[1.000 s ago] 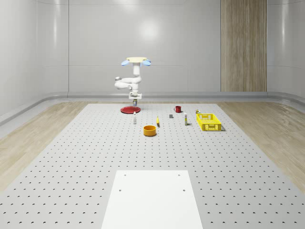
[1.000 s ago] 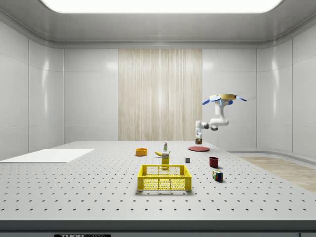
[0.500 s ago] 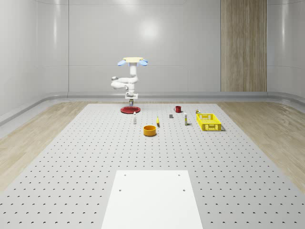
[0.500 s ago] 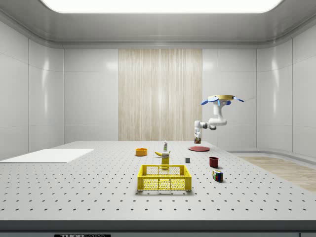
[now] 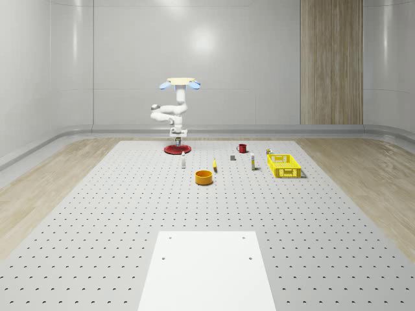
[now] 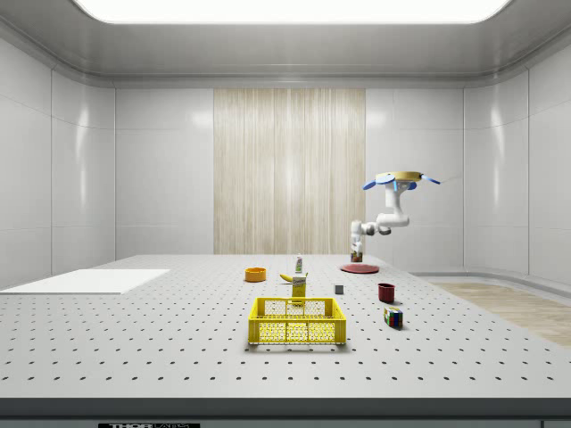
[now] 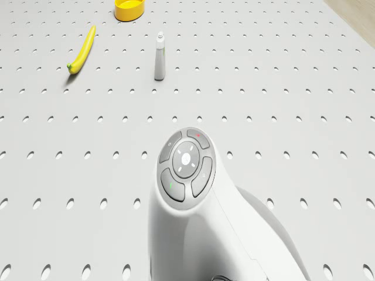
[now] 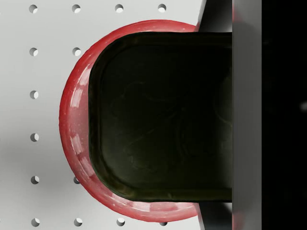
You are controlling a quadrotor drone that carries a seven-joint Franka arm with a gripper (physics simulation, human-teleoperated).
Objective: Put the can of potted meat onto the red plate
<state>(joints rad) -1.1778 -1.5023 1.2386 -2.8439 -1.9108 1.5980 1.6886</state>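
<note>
Can point(image 8: 163, 117), dark and round-cornered, hangs in the fingers point(image 8: 247, 115), which are closed on its sides; in the wrist view the plate's point(image 8: 74, 139) red rim rings it, so it sits about centred over the plate. In the whole-scene view the gripper point(image 5: 177, 138) hangs close over the plate point(image 5: 175, 150), and whether the can touches it I cannot tell. The drone point(image 5: 181, 83) hovers above the plate at the worktop's point(image 5: 130, 214) far end. To finish well, I judge: lower straight down, keep the can level and inside the rim, let go only once its base rests flat, then lift clear vertically. The tube point(image 7: 160, 57) and banana point(image 7: 82, 50) lie well apart.
</note>
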